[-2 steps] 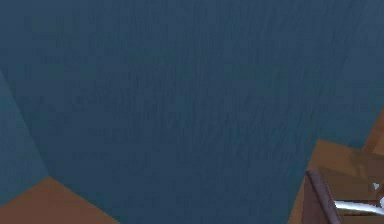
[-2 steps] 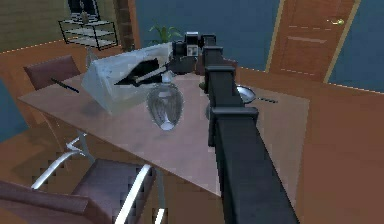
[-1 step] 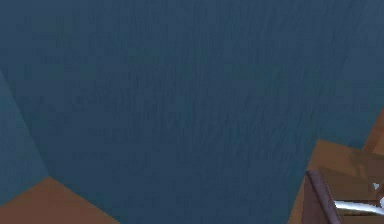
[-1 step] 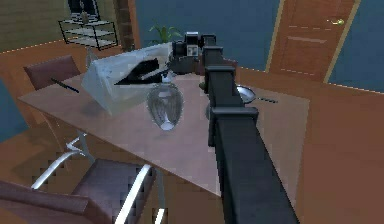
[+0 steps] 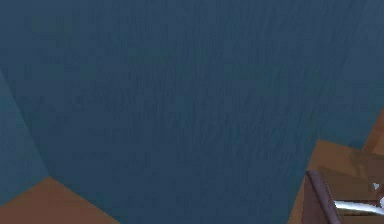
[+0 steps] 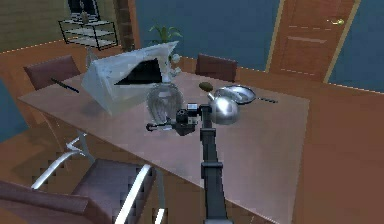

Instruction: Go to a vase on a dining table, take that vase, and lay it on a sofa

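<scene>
A clear, rounded glass vase stands on the long dining table. The dark arm bar rises from the bottom edge to the gripper, whose fingers lie just in front of the vase's base. With the vase on the tabletop right behind the fingers, I cannot tell whether the gripper holds anything. The forward view has a blue wall close ahead.
On the table lie a shiny silver round vessel, a flat dish and a large white open box. Chairs stand around it. A wooden door and a shelf stand beyond. Part of a chair is at the forward view's right.
</scene>
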Tool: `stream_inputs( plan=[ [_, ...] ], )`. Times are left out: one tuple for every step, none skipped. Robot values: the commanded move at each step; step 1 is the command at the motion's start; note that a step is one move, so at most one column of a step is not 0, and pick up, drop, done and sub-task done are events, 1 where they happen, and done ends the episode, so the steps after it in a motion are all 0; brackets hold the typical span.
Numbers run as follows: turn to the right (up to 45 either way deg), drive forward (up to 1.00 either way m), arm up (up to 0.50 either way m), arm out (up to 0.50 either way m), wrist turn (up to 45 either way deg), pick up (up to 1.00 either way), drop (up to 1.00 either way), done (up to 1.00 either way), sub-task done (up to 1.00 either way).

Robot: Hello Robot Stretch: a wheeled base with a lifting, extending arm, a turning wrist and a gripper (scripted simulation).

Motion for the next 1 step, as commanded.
stream_inputs(
  plan=[
    [0.0, 0.0, 0.0, 0.0, 0.0, 1.0, 0.0, 0.0, 0.0]
  ],
)
